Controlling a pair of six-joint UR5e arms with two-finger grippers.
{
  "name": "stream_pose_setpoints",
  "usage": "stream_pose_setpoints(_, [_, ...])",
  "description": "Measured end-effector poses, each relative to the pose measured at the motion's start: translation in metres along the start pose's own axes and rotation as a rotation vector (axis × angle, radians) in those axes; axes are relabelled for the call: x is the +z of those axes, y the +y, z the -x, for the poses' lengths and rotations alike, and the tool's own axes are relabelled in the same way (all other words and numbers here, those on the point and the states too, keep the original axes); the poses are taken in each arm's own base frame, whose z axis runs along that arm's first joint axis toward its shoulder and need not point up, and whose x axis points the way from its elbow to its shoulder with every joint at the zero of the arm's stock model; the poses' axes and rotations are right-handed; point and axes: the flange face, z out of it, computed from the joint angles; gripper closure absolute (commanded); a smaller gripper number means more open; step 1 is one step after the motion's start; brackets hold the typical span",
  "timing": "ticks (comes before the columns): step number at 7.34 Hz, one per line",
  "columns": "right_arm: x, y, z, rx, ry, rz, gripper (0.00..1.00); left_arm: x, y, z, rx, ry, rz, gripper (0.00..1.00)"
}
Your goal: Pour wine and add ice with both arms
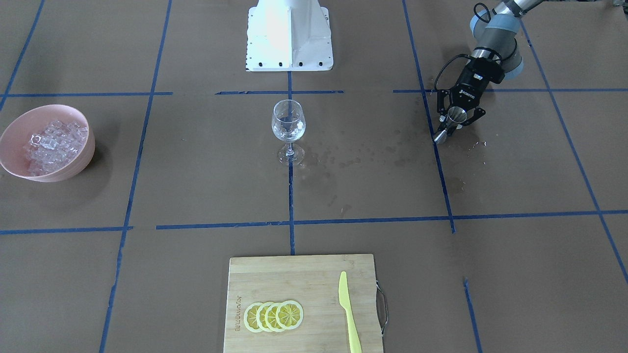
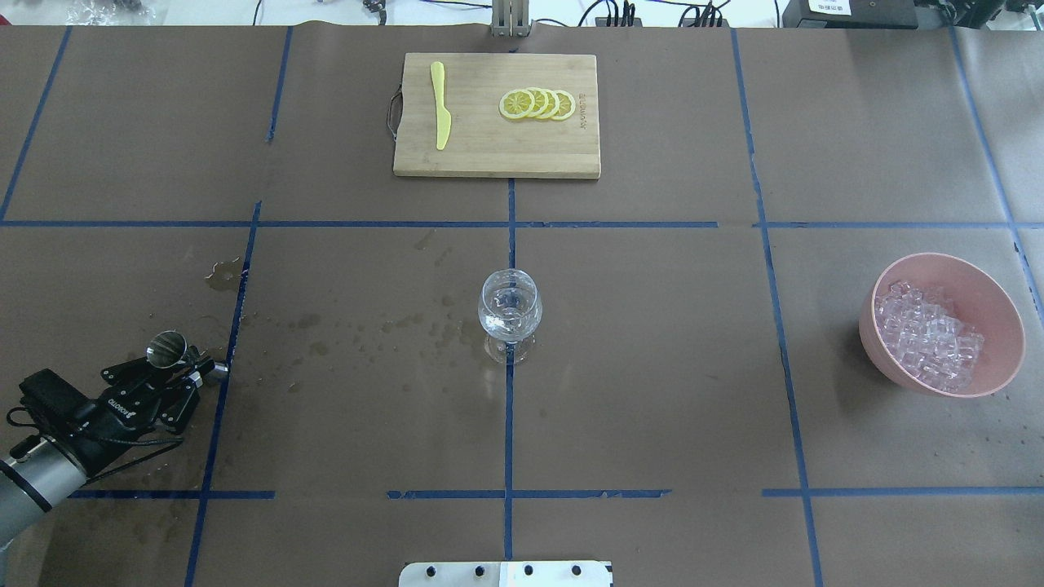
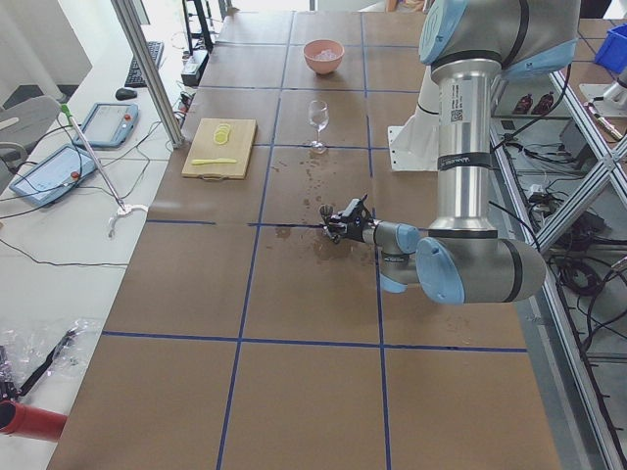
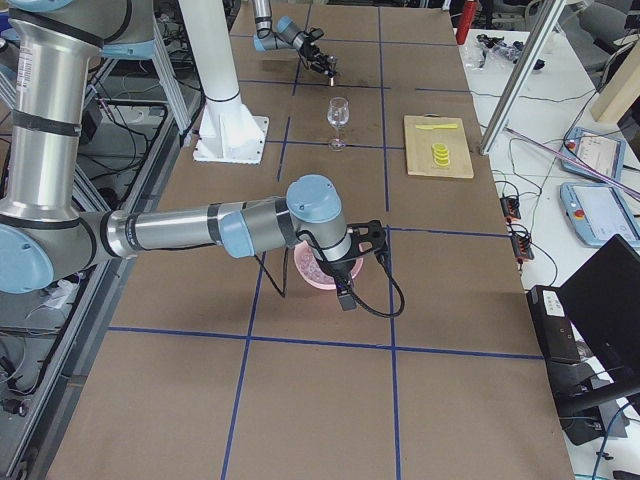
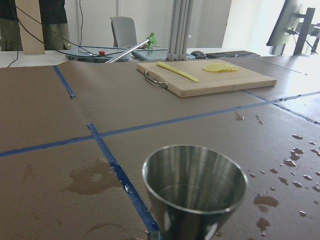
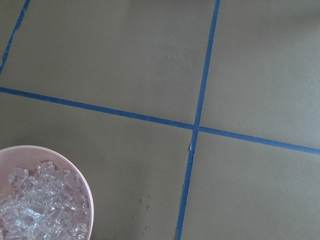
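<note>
Brown paper tabletop [image 2: 652, 367] gridded in blue tape, wet spatter between centre and the robot's left. Desks with tablets and cables beyond the edge. Wine glass [image 2: 510, 310] upright at centre, a thin, near-colourless wine [image 1: 288, 131] at its bottom. Ice [image 2: 930, 338], glassy cubes heaped in pink bowl [image 2: 1007, 310], far right. Left gripper [image 1: 456, 119] clenched on upright steel jigger [image 5: 195, 187]. Right gripper [image 4: 368, 238] above the bowl; fingers open.

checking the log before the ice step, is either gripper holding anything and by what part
The left gripper holds the steel jigger around its narrow middle. The right gripper shows only in the exterior right view, open and holding nothing.
</note>
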Motion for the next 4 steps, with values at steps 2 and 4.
stream_pose_setpoints(2, [-0.0002, -0.0006, 0.0002, -0.001, 0.0, -0.001, 0.0, 0.0, -0.0017, -0.0014, -0.003, 0.002, -0.004, 0.0])
stream_pose_setpoints(4, [-0.0005, -0.0009, 0.0005, 0.0, 0.0, -0.002, 0.0, -0.0005, -0.0056, -0.0027, -0.01, 0.005, -0.013, 0.0])
